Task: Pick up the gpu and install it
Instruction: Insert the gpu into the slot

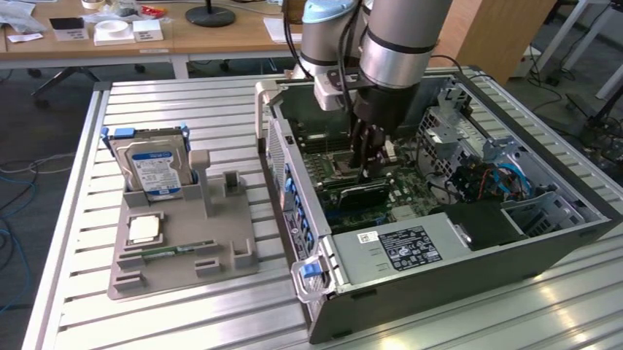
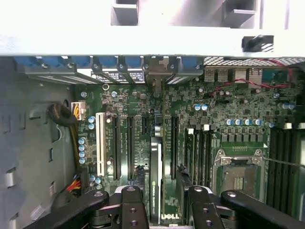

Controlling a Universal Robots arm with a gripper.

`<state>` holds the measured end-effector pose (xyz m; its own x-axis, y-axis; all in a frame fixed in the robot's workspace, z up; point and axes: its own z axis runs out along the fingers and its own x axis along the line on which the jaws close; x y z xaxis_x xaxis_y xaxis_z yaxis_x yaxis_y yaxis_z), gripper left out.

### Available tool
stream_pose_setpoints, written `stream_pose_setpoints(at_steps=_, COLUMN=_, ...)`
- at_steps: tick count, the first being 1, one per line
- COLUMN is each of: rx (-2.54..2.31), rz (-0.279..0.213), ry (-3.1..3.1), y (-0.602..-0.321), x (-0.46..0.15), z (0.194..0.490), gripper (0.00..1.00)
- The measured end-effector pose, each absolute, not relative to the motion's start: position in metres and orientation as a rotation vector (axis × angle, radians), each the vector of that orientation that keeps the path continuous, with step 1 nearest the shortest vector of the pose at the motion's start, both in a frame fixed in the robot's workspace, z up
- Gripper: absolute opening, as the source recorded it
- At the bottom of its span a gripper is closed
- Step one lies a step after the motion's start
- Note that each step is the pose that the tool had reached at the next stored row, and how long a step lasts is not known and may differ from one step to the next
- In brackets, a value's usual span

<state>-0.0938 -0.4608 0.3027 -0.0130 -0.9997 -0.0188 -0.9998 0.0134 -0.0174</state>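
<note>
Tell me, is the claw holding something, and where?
Nothing, it seems: the claw stands open astride the gpu, which sits edge-up on the board.

A slatted metal desk (image 1: 195, 95) carries two things. An open computer case (image 1: 467, 255) lies on its side toward the exterior view's right. Well apart, toward the left, sits a grey parts holder (image 1: 185, 255) with a hard drive (image 1: 154, 171) standing in it.

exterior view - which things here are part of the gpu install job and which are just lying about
In the job: gpu, standing in the open computer case; open gripper above it.
Lying about: hard drive, grey parts holder, memory stick.
</note>
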Motion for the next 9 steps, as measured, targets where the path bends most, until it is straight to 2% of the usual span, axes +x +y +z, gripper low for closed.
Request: stream_pose_setpoints(at_steps=9, rx=-2.189, rz=0.001, ry=2.218, y=-0.461, x=-0.094, z=0.325, gripper=0.4)
